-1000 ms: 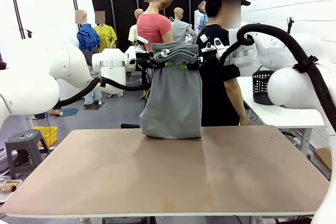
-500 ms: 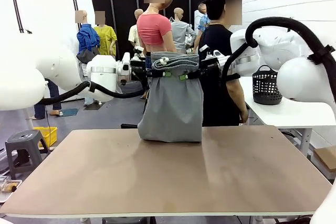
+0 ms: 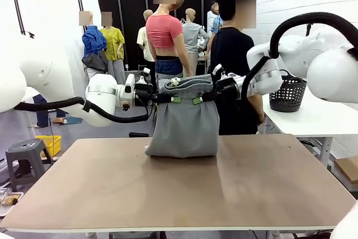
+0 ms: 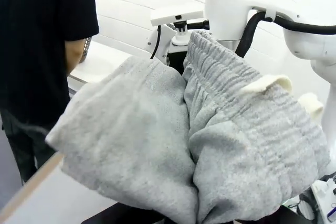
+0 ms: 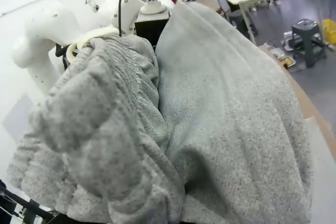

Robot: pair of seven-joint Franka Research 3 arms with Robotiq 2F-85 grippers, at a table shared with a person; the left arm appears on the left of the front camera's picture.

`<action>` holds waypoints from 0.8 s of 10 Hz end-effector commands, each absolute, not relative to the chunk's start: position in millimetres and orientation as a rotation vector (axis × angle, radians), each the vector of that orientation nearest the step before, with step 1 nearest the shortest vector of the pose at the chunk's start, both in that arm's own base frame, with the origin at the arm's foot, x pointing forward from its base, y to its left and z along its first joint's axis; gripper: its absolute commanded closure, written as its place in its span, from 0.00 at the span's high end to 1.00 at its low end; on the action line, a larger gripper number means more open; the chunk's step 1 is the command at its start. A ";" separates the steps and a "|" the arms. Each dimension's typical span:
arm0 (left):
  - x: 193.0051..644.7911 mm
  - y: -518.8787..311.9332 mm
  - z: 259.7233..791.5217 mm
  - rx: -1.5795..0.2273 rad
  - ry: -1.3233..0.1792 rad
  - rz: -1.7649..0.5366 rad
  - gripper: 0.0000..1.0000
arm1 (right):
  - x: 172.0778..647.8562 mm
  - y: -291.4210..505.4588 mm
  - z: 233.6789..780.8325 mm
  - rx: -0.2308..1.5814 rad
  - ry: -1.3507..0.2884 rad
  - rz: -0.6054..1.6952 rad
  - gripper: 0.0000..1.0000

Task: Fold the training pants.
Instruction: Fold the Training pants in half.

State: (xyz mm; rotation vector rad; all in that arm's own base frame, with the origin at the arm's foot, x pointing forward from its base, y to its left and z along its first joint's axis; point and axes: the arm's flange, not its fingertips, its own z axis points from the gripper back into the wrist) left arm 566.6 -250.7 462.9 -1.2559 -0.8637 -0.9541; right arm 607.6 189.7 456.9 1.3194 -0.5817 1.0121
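A wide tan surface (image 3: 184,188) fills the lower half of the front view, bare across its near, left and right stretches, with all four edges visible. Beyond its far edge stands a person in a black shirt (image 3: 238,65), close behind the hanging cloth. To the right, on a separate white table (image 3: 313,117), sits a black mesh basket (image 3: 288,93), well apart from the work.

Two white arms reach in from either side and meet above the far part of the surface. Between them hang the training pants (image 3: 185,124), light grey jersey, folded over so the gathered waistband (image 3: 189,84) bunches along the top. Their long axis runs straight up and down, waistband uppermost, and the bottom fold rests on the surface near its far edge. The cloth hangs as a broad flat panel facing the camera.

The left pincer (image 3: 165,98) grips the top left corner of the pants, its jaws nearly closed on the cloth, green pads showing. The right pincer (image 3: 202,99) grips the top right corner in the same way, clamped tight on the fabric. The two pincers sit level with each other, near together, pointing inward toward one another.

In the left wrist view, grey folds and the ribbed waistband (image 4: 236,93) crowd close to the lens, with the right arm (image 4: 247,14) behind them. In the right wrist view, the same grey cloth (image 5: 220,119) hangs close, with the surface's edge at lower right.
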 end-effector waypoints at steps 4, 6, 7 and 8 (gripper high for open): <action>566.6 -250.7 462.9 -1.256 -0.864 -0.954 0.00 | 607.6 189.7 456.9 1.319 -0.582 1.012 0.00; 566.6 -250.7 462.9 -1.256 -0.864 -0.954 0.00 | 607.6 189.7 456.9 1.319 -0.582 1.012 0.00; 561.9 -251.9 458.4 -1.259 -0.857 -0.939 0.00 | 604.4 192.2 455.1 1.322 -0.574 1.014 0.00; 548.7 -248.5 446.2 -1.282 -0.777 -0.884 0.00 | 597.7 189.1 439.4 1.360 -0.505 0.957 0.00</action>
